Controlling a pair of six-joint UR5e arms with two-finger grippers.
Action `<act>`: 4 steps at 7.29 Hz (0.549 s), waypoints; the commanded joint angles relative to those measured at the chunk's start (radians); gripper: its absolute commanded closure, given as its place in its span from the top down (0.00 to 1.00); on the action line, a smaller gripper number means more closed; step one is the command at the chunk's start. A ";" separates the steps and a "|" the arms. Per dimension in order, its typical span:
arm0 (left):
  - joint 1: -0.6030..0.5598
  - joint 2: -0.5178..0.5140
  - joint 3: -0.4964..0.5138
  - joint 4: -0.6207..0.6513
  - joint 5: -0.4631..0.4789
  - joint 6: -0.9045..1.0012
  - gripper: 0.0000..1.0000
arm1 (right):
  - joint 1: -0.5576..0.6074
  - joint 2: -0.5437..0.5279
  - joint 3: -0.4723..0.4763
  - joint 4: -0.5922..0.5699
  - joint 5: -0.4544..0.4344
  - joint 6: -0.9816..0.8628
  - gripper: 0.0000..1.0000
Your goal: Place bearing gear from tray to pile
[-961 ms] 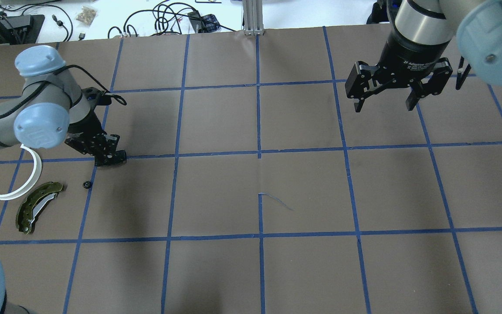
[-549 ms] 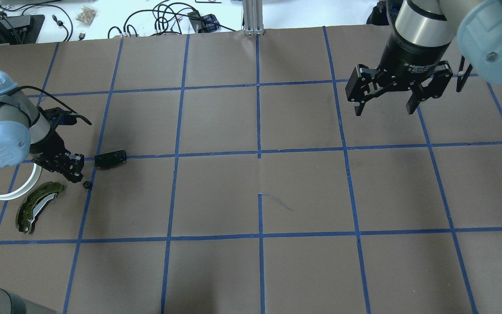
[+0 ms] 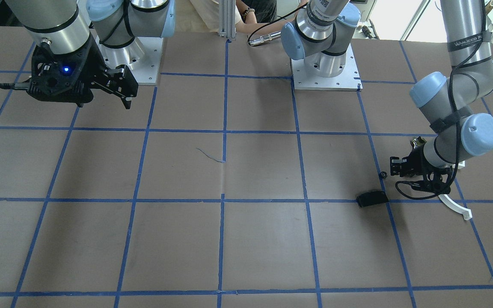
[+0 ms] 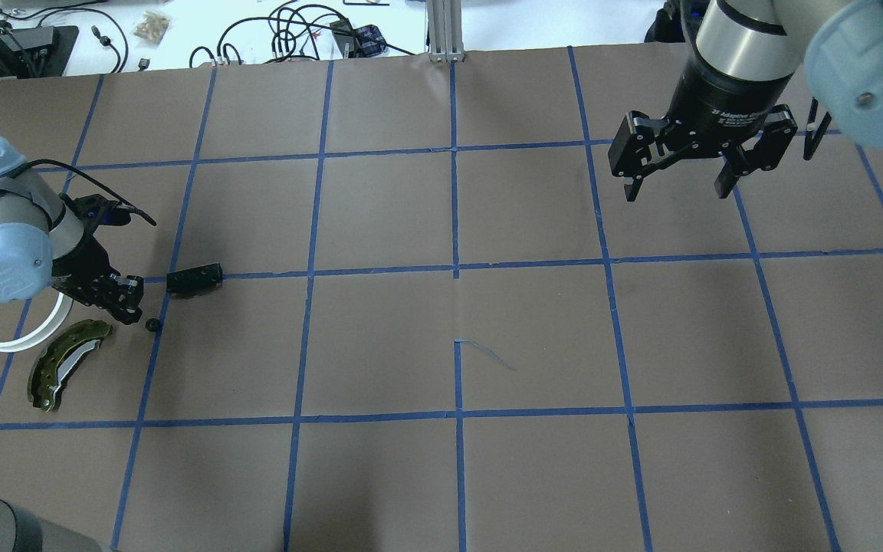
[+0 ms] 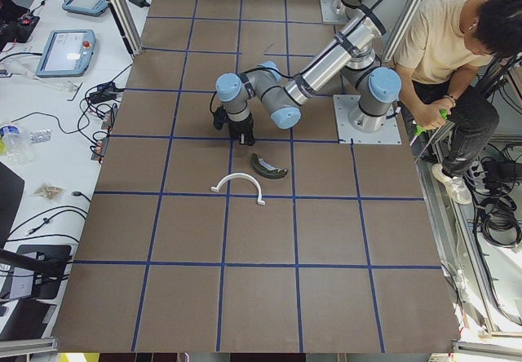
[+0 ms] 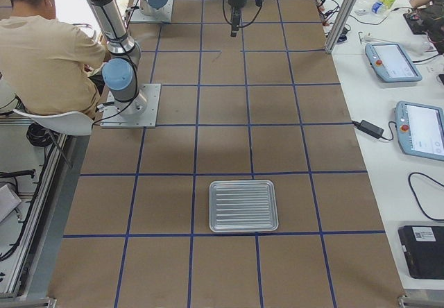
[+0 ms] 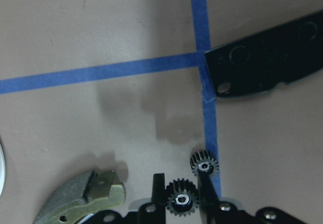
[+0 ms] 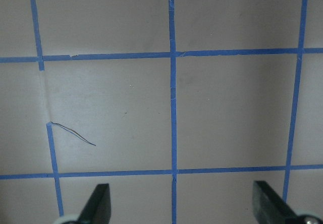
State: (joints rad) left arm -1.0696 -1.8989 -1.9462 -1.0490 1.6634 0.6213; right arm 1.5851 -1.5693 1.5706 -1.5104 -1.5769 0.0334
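- The left tool point(image 4: 133, 313) is low over the worktop point(image 4: 380, 337), and its fingers are pinching a small black gear point(image 7: 180, 200). The gear is right at the edge of the pile point(image 4: 58, 349).
- A second gear point(image 7: 204, 166) lies on the blue tape line point(image 7: 208, 128), just past one fingertip. If the fingers open wide, that finger may push the second gear away.
- The held gear is round. If it drops on its edge, it may roll off across the worktop, away from the pile.
- The tool is just a little above the worktop. From too high, the gear may bounce.
- The gear may land on top of the second gear and tip over or slide off.
- The green curved piece point(image 4: 44, 379) is close to the tool. A sideways move may bump it out of place.
- The white half-ring point(image 4: 35, 335) and the black pad point(image 4: 195, 279) lie a bit farther off, so they seem safer.
- The right tool point(image 4: 674, 192) is spread wide with nothing in it. It is well apart, so it will likely not get in the way.
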 commanded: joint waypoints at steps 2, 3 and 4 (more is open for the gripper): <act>0.004 -0.005 -0.003 0.000 0.001 0.001 1.00 | 0.000 0.000 0.000 -0.004 -0.002 0.000 1.00; 0.004 -0.003 -0.002 0.000 0.001 0.001 1.00 | 0.000 0.000 -0.001 -0.004 -0.002 0.000 1.00; 0.004 -0.003 0.000 -0.003 -0.001 0.000 1.00 | 0.000 0.000 -0.001 -0.005 0.000 -0.001 1.00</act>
State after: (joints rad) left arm -1.0663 -1.9024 -1.9483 -1.0498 1.6639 0.6223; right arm 1.5846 -1.5693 1.5697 -1.5143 -1.5781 0.0332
